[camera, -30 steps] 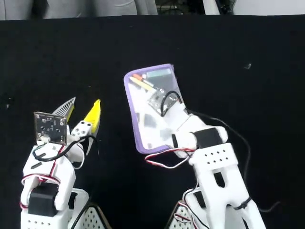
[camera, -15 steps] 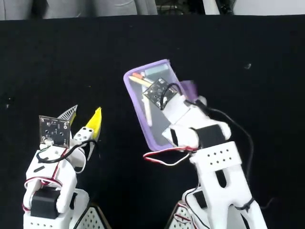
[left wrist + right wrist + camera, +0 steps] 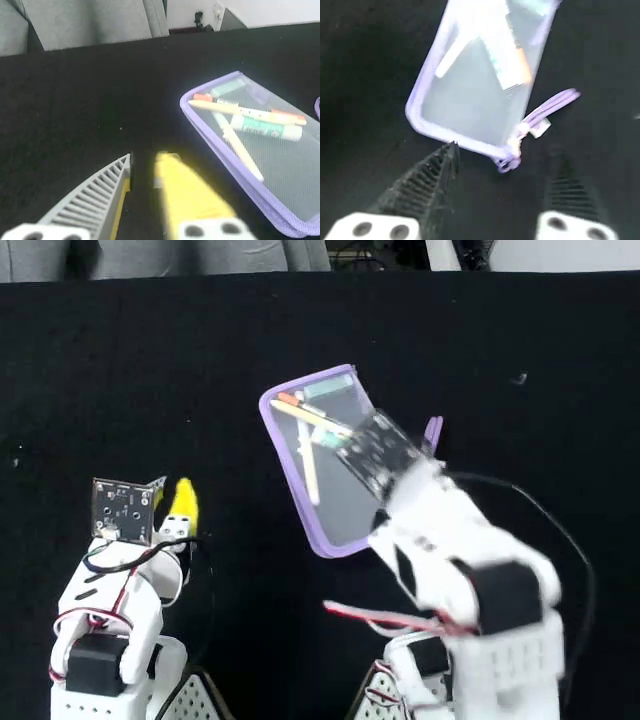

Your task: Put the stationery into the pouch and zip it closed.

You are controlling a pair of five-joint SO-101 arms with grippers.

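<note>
One pouch (image 3: 340, 510), clear-faced with a purple rim, lies flat near the middle of the black desk (image 3: 120, 360). The stationery inside comes to five pieces:
- one orange-capped pen (image 3: 210, 99)
- one pale yellow pen (image 3: 240, 111)
- one white tube with a green label (image 3: 267, 128)
- one thin white stick (image 3: 241, 151)
- one pale green piece (image 3: 227, 88) at the far corner, kind unclear

One purple pull strap (image 3: 552, 105) trails from the pouch's side onto the desk.

There are two arms. The left fingers (image 3: 172, 192), one grey and one yellow, stand a narrow gap apart, empty, well apart from the pouch. The right fingers (image 3: 427, 180) are spread wide, empty, above the pouch's edge by the strap. Grey panels (image 3: 90, 20) stand behind the desk's far edge.
</note>
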